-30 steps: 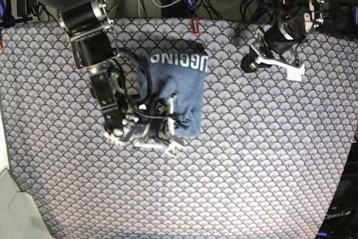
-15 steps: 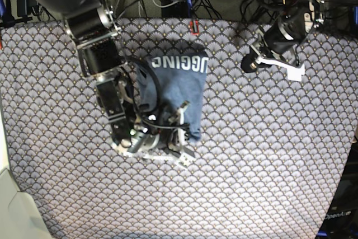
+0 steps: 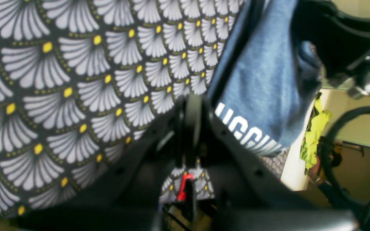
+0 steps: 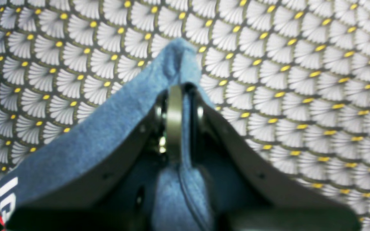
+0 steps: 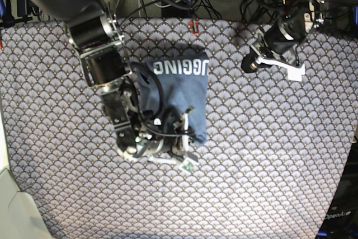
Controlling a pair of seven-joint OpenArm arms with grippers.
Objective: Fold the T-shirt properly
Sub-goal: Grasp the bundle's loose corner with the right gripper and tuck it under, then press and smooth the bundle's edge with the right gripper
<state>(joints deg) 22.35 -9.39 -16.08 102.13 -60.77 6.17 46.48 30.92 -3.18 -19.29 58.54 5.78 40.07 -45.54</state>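
Between right claw (image 4: 178,96) jaws, T-shirt (image 5: 179,96) edge pinched, tablecloth (image 5: 268,155) beneath

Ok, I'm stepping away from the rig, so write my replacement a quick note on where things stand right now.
Right pincer: shut on a fold of the T-shirt at its near edge.
Left pincer: shut, empty, raised off to the side, clear of the shirt.
T-shirt: compact bundle mid-tablecloth, lettering facing up at the far edge.
Done: shirt mostly folded in.
Left: finish this fold, release, tidy the edges.

black arms (image 5: 100,54) (looped black cables), white-tipped grippers (image 5: 182,152).
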